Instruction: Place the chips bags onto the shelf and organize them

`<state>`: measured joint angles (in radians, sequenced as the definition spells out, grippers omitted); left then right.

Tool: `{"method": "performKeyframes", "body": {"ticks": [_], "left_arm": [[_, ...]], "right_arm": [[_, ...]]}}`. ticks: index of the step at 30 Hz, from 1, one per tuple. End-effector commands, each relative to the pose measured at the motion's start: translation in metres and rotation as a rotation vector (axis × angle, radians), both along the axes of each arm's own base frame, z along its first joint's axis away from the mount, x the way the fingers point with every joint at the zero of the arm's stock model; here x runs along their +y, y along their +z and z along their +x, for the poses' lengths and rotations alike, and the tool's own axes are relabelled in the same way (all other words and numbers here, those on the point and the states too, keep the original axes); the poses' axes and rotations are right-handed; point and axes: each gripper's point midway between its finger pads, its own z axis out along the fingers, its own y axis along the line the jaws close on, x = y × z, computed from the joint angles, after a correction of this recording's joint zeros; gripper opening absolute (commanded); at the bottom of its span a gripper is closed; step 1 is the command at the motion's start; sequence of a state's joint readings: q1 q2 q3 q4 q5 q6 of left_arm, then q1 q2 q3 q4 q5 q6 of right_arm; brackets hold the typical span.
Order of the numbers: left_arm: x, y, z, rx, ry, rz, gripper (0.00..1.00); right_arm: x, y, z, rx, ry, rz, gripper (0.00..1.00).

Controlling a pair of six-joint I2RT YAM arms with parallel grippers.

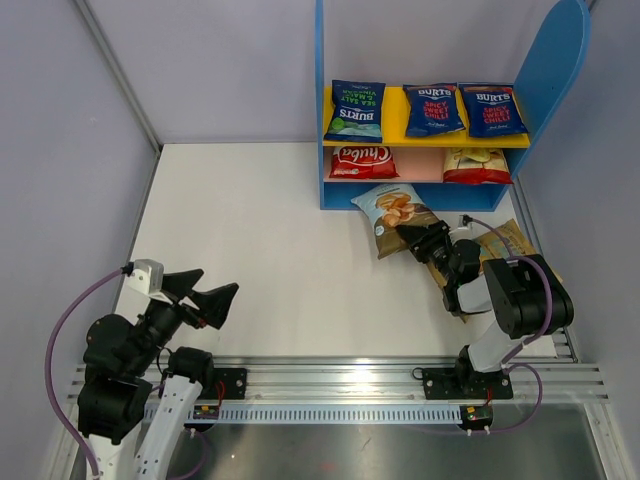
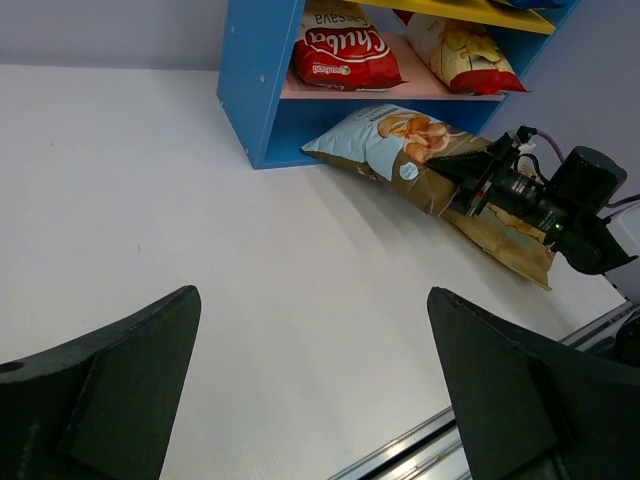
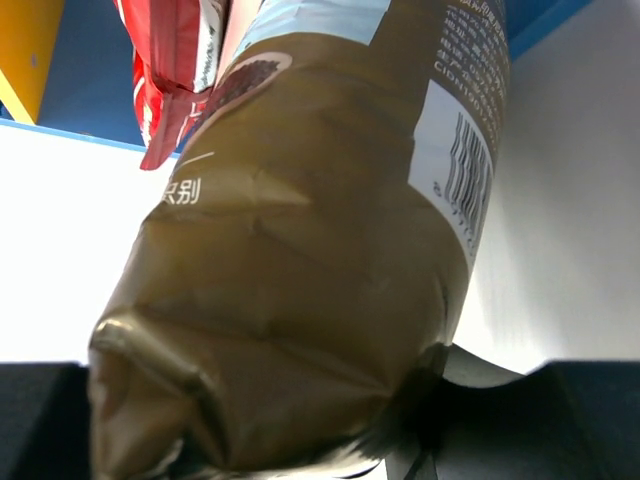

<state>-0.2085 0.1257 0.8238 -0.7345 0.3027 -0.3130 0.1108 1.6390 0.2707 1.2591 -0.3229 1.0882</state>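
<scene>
Clamped on the glossy blue-brown cassava bag [image 1: 390, 212] in front of the bottom compartment, the right gripper [image 1: 428, 240] should tilt it upright toward the blue-sided wooden shelf [image 1: 321, 110].

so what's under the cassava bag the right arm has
White table under most of it. By its gripped end a tan bag lies flat beneath the right gripper; how far it runs under the cassava bag is covered.
</scene>
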Motion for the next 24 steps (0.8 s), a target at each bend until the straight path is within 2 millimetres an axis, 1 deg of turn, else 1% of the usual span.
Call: {"method": "performKeyframes", "body": {"ticks": [1, 6, 7, 11, 16, 17, 18, 20, 21, 23, 24], "left_arm": [[-0.006, 0.012, -0.003, -0.069, -0.043, 0.003, 0.99], [-0.006, 0.012, -0.004, -0.070, -0.046, 0.001, 0.99], [-0.006, 0.012, -0.004, -0.070, -0.046, 0.001, 0.99], [-0.005, 0.013, -0.005, -0.072, -0.040, 0.003, 0.99], [-0.006, 0.013, -0.007, -0.079, -0.049, 0.003, 0.99], [-0.007, 0.012, -0.006, -0.074, -0.052, 0.003, 0.99], [-0.006, 0.013, -0.006, -0.077, -0.050, 0.005, 0.99], [-0.006, 0.013, -0.007, -0.077, -0.050, 0.005, 0.99], [-0.006, 0.013, -0.007, -0.077, -0.050, 0.005, 0.99], [-0.006, 0.014, -0.007, -0.080, -0.052, 0.004, 0.99], [-0.006, 0.013, -0.007, -0.078, -0.050, 0.004, 0.99]], "right_arm": [[-0.004, 0.082, 0.013, -0.344, -0.025, 0.030, 0.35], [-0.006, 0.087, 0.021, -0.326, -0.044, 0.086, 0.34], [-0.009, 0.087, 0.023, -0.325, -0.067, 0.092, 0.34], [-0.019, 0.079, 0.031, -0.305, -0.125, 0.085, 0.34], [-0.025, 0.062, 0.043, -0.262, -0.136, 0.080, 0.35], [-0.032, 0.058, 0.045, -0.249, -0.154, 0.083, 0.36], [-0.036, 0.051, 0.048, -0.232, -0.164, 0.082, 0.37], [-0.042, 0.044, 0.050, -0.212, -0.178, 0.086, 0.39], [-0.049, 0.038, 0.052, -0.196, -0.196, 0.080, 0.41], [-0.050, 0.031, 0.052, -0.175, -0.190, 0.089, 0.45], [-0.065, 0.026, 0.055, -0.162, -0.224, 0.088, 0.50]]}}
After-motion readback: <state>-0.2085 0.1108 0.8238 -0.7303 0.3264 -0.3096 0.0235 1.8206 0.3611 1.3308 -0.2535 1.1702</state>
